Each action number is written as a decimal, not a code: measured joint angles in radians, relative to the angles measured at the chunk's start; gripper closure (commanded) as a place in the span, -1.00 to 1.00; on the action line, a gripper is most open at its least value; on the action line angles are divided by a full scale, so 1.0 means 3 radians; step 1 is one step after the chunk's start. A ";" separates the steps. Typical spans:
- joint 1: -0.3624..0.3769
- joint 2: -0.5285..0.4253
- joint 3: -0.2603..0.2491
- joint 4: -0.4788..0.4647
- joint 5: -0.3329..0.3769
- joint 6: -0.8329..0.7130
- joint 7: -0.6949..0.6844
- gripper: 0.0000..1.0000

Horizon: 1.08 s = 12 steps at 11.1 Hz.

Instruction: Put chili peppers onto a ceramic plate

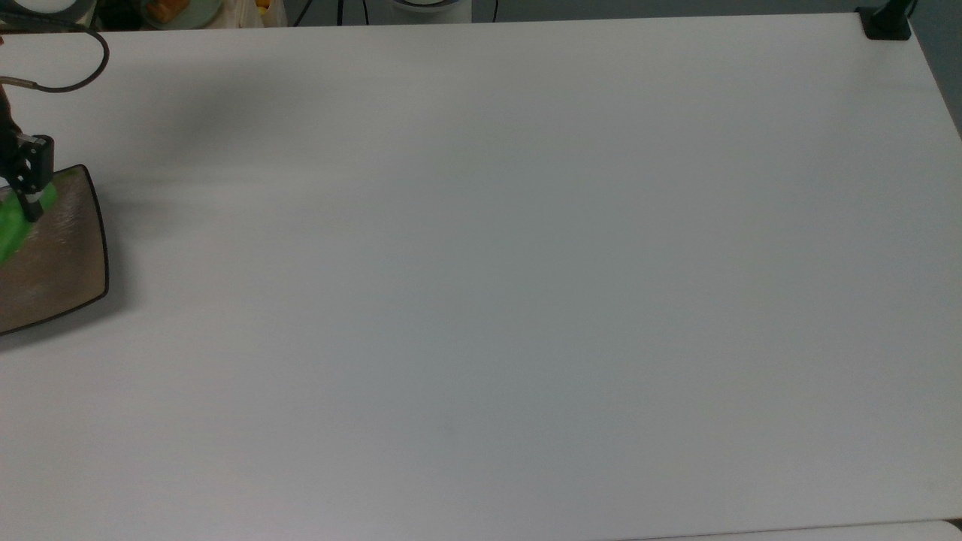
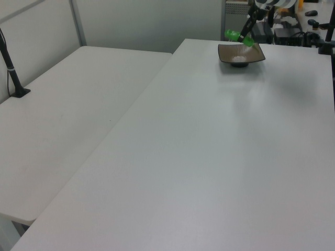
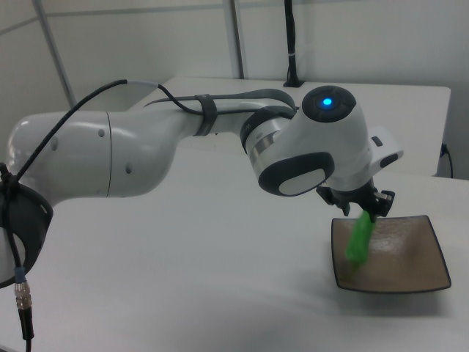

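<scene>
Hanging from the gripper [image 3: 364,209], the chili pepper [image 3: 358,238] is clamped around its middle, raised above the ceramic plate [image 3: 410,268] without touching it. In the top view the pepper [image 1: 13,225] overlaps the plate [image 1: 64,255] at the white table's [image 1: 481,285] left edge.

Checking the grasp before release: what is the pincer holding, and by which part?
The pincer holds the green chili pepper by its middle; both ends stick out over the ceramic plate.
</scene>
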 measured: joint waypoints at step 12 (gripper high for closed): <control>-0.0021 -0.0334 0.0318 0.0012 -0.0464 -0.1651 0.0597 -1.00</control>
